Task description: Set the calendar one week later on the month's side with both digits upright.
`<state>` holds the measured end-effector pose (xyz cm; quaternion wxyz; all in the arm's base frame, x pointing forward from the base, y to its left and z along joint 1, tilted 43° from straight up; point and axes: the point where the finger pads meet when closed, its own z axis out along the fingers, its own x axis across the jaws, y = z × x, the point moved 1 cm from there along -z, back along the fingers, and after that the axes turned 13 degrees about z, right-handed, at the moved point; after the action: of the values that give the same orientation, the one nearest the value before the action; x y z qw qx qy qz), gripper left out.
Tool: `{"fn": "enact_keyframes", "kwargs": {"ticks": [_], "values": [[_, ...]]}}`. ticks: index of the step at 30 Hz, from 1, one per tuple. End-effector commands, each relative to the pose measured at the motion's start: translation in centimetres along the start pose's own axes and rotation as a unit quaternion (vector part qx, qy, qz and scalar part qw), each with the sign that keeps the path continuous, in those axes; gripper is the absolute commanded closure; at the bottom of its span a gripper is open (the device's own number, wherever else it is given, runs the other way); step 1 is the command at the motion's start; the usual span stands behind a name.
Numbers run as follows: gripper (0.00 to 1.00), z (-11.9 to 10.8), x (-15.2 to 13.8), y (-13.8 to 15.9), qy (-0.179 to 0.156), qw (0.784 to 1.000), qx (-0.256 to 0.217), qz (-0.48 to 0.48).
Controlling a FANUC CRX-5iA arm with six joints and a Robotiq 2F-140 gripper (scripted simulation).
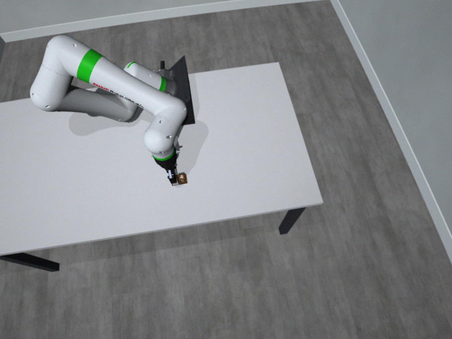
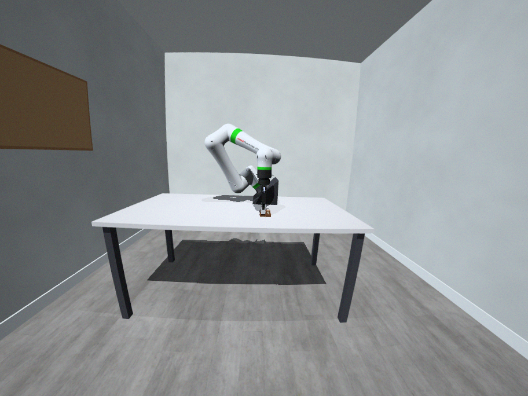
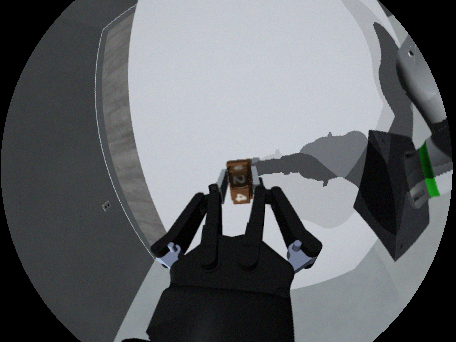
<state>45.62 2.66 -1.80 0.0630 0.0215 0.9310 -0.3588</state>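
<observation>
The small brown tray [image 1: 184, 182] [image 2: 267, 215] stands on the table and holds two brown cubes. One cube [image 1: 181, 177] [image 3: 241, 197] shows a white 4 on top and is on the right in the top view. The other cube [image 3: 239, 181] shows a 2, dimly lit, in the wrist view. My gripper [image 1: 174, 182] [image 2: 263, 211] [image 3: 239, 174] is partly open, its pads low on either side of the cube with the 2, with narrow gaps visible in the wrist view. The fingers hide most of that cube in the top and exterior views. The digits on the front are too small to read.
The white table [image 1: 237, 164] [image 2: 191, 213] carries the arm's dark base plate [image 1: 185, 91] [image 3: 385, 190] behind the tray. The arm reaches over the table from the left and back. The table's front edge is beyond the tray.
</observation>
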Motion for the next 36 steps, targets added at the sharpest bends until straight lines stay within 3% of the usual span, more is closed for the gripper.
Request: {"fn": "enact_keyframes", "kwargs": {"ticks": [1, 35, 36], "values": [[0.72, 0.01, -0.01, 0.01, 0.000, 1.000, 0.000, 0.000], [0.72, 0.01, -0.01, 0.01, 0.000, 1.000, 0.000, 0.000], [0.84, 0.01, -0.01, 0.01, 0.000, 1.000, 0.000, 0.000]]}}
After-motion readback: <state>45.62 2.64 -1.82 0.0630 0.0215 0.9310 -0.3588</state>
